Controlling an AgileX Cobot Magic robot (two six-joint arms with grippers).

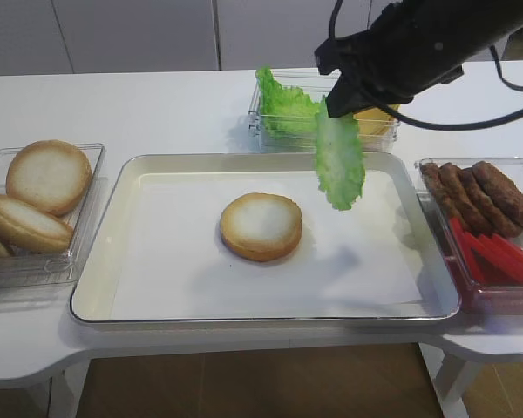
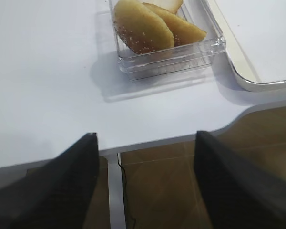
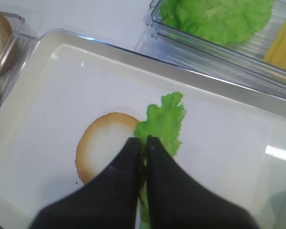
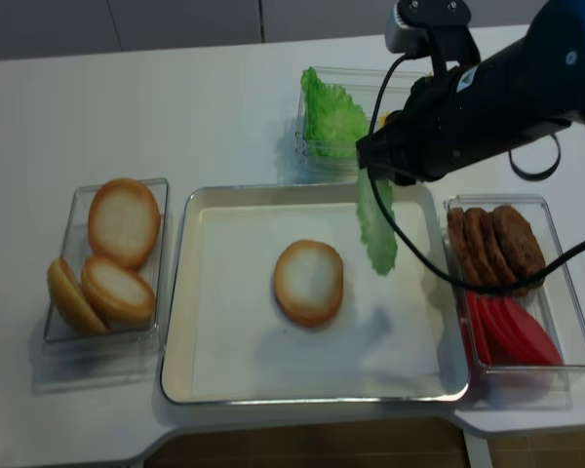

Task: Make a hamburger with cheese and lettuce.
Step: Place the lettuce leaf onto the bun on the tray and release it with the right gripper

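The bun sits cut face up near the middle of the tray, bare: no lettuce, no cheese, no top on it yet. So the base is placed and the stacking is only starting.

The right fingers are pinched shut on the lettuce, which hangs in the air by its top edge, clear of the tray. In the high view it dangles at about 2 o'clock from the bun, apart from it. In the right wrist view the leaf runs out past the fingertips toward 12 o'clock, with the bun just beside the fingers at 9 o'clock.

By my reading, the leaf has yet to travel over the bun and be let go; cheese and a top bun would follow.

The left fingers hang wide apart and empty over the counter edge, with a bin of buns at 12 o'clock.
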